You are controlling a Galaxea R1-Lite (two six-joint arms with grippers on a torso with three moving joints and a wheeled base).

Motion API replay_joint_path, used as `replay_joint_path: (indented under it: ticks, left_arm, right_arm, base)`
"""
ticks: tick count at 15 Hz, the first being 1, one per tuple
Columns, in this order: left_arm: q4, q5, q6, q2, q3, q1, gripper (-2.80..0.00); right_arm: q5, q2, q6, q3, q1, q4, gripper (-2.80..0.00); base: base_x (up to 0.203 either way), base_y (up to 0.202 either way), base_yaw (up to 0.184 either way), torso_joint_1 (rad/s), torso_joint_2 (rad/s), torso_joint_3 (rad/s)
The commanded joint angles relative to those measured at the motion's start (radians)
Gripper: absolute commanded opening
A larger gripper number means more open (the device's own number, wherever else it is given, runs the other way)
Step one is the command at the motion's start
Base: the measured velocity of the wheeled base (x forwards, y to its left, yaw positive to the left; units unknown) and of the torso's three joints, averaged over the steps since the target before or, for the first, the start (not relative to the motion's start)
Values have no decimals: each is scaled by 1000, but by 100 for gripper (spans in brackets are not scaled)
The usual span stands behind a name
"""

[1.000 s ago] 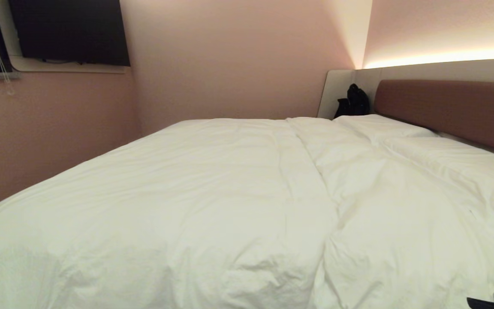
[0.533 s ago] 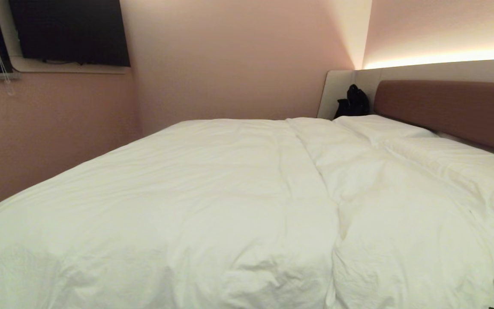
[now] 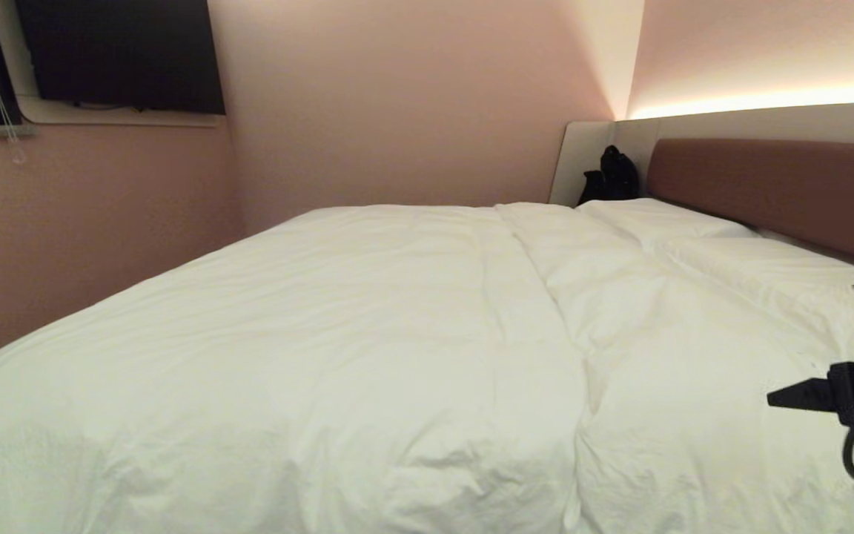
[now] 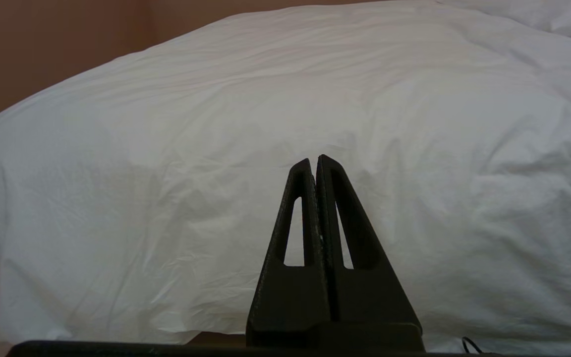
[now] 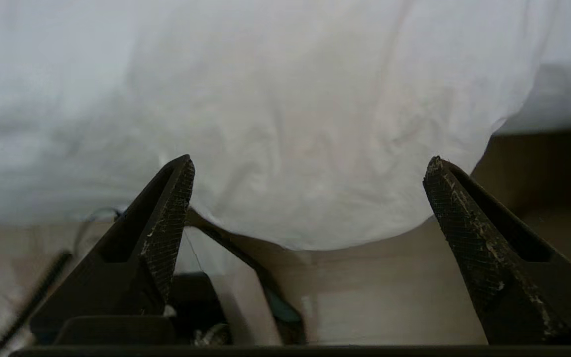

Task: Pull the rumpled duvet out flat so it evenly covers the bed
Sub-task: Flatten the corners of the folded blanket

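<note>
**Right claw spread wide at the duvet's hanging edge — regrasp pending**

Duvet (image 3: 368,348) lies over nearly the whole bed (image 3: 775,189), filling the centre and lower part of the head view. Surface mostly smooth; one long fold runs from upper centre down to lower centre-right. Two flat pillows (image 3: 664,219) sit at upper right under the brown headboard. A black bag (image 3: 611,176) rests in the far corner, upper centre-right.

Right claw (image 5: 308,208): jaws wide apart, holding nothing. In its wrist view the duvet's lower hem droops in the middle of the frame, between the two fingertips but apart from both. Pale floor (image 5: 389,297) shows below the hem. In the head view the right arm enters at the right edge, mid-height; which dark part is the fingertip there is hard to tell.

Left claw (image 4: 315,163): fingers pressed together, empty, facing the duvet's draped side in the centre of its wrist view. Appears parked.

Step in hand, as I judge it: between pulls, with the right claw lined up on the side hem.

Next move calls for: advancing the jaws until the hem sits between them, closing on the fabric only, then drawing outward along the bed's side to flatten the central fold.
</note>
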Motion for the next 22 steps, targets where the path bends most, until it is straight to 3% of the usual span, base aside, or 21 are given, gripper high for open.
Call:
replay_joint_path:
  ticks: [1,2,6,7,9,11,13,15,17,19,22]
  left_arm:
    - [0,0,0,1,0,0,-280]
    - [0,0,0,1,0,0,-280]
    - [0,0,0,1,0,0,-280]
    - [0,0,0,1,0,0,-280]
    - [0,0,0,1,0,0,-280]
    - [0,0,0,1,0,0,-280]
    - [0,0,0,1,0,0,-280]
    - [0,0,0,1,0,0,-280]
    - [0,0,0,1,0,0,-280]
    - [0,0,0,1,0,0,-280]
    - [0,0,0,1,0,0,-280]
  right_arm:
    - [199,186,78,-64,-169,7,-51]
    - [260,187,60,-72,-217,9,-280]
    - [310,192,-28,-72,-344,12,-280]
    - [338,207,-68,-67,-418,11,-280]
    - [431,245,-199,-46,-540,5,-280]
    - [533,277,-314,-33,-612,3,-280]
    - [605,339,-484,-38,-736,4,-280]
    - [631,374,-634,-34,-830,9,-280]
    - [630,381,-706,0,-879,8,-280]
    - [621,430,-860,27,-927,2,-280]
    - [618,451,-881,25,-958,4,-280]
  base:
    - [0,0,0,0,0,0]
    - [0,0,0,0,0,0]
    - [0,0,0,0,0,0]
    - [0,0,0,0,0,0]
    - [0,0,0,0,0,0]
    - [0,0,0,0,0,0]
    - [0,0,0,0,0,0]
    - [0,0,0,0,0,0]
    - [0,0,0,0,0,0]
    - [0,0,0,0,0,0]
    - [0,0,0,0,0,0]
